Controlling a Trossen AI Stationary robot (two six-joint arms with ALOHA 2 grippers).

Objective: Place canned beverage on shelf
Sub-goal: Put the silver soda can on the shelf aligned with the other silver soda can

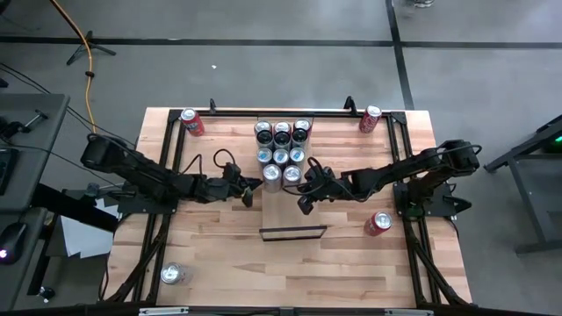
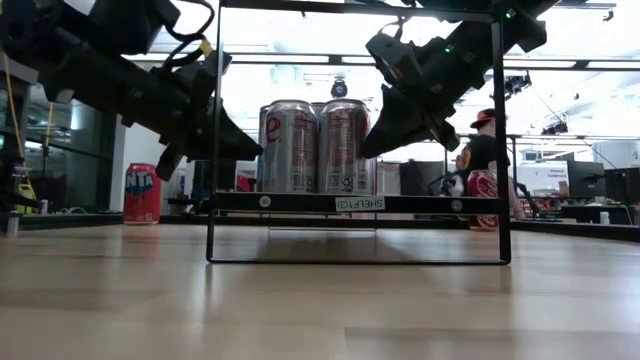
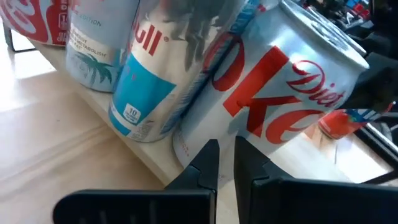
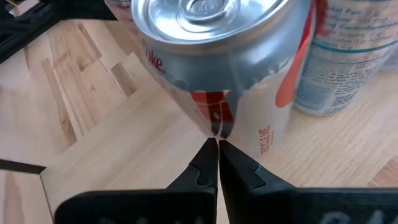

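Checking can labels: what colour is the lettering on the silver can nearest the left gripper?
Red lettering on the silver Diet Coke can, clearest in the left wrist view.

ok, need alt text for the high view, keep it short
Top-down view of a wooden table: eleven cans stand packed on a pale shelf at centre, with the left claw and right claw, both shut, flanking the front row. Red cans sit near both far corners and by the right arm; a silver can lies near the front left.
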